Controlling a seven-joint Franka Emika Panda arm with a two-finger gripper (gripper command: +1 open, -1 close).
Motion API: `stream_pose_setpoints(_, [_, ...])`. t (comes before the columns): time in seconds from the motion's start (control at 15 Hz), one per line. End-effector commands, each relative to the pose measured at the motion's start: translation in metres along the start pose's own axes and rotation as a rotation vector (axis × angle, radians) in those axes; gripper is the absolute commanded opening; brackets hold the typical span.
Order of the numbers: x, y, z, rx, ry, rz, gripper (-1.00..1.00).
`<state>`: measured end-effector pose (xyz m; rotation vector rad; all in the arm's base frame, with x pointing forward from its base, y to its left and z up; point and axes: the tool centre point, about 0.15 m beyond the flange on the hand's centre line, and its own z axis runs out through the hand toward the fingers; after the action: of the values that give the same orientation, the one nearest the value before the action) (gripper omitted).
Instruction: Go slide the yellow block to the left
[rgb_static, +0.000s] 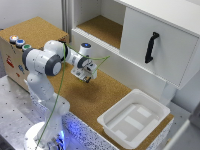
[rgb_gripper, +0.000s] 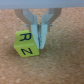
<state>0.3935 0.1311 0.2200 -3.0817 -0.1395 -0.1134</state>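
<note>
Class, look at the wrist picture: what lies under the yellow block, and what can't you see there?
The yellow block rests on the cork surface, beside the gripper. Its underside and the cork directly beneath are covered.

White tray (rgb_static: 134, 120) on cork counter (rgb_static: 107, 97), white cabinet door with black handle (rgb_static: 151, 47).

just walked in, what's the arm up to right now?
The Panda's gripper is down at the cork counter, right beside the yellow block, a small cube with black letters on it. In the wrist view one finger stands against the block's side and the other is clear of it, so the block is not clamped. It looks set for a sideways push. The white tray sits further along the counter.
</note>
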Motion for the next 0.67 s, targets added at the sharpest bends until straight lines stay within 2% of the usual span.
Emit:
stream_pose_setpoints(0.0, [-0.002, -0.049, -0.005, -0.03, -0.065, 0.048, -1.0])
stream_pose_setpoints(0.13, [-0.005, -0.06, -0.004, -0.019, -0.075, 0.069, -1.0])
stream_pose_setpoints(0.33, [-0.009, -0.073, -0.009, -0.039, -0.052, 0.085, -1.0])
stream_pose_setpoints(0.53, [-0.018, -0.062, -0.048, -0.053, -0.007, 0.145, -1.0])
stream_pose_setpoints(0.6, [-0.022, -0.059, -0.062, -0.068, -0.01, 0.151, -1.0])
